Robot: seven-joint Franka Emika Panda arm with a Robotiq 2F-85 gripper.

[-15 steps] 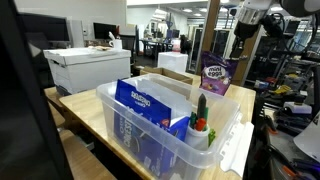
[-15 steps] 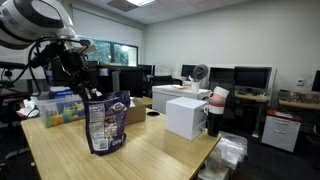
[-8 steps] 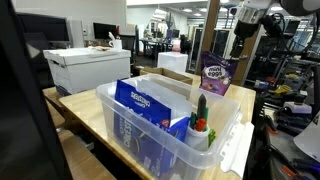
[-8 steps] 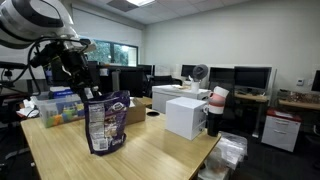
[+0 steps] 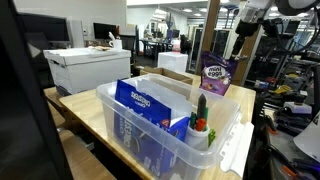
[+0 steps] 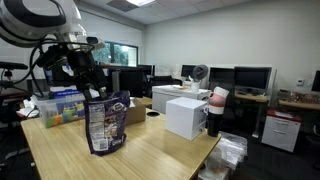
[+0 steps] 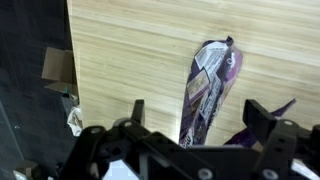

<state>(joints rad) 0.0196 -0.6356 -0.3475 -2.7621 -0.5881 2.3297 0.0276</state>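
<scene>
A purple snack bag (image 5: 215,77) (image 6: 107,122) stands upright on the wooden table (image 6: 155,152), free of any grip. My gripper (image 6: 89,82) (image 5: 240,43) hangs just above the bag's top, open. In the wrist view the bag (image 7: 211,80) runs lengthwise between and below the two dark fingers, with the gripper (image 7: 196,110) spread wide on either side and touching nothing.
A clear plastic bin (image 5: 112,95) (image 6: 40,108) holds a blue box (image 5: 150,101) and a white cup of colored markers (image 5: 200,108). A white box (image 6: 185,116) (image 5: 85,66) sits on the table's far part. Desks, monitors and chairs fill the room behind.
The jaws have opened wide and let go of the purple bag, which stays standing. The gripper has lifted slightly above it.
</scene>
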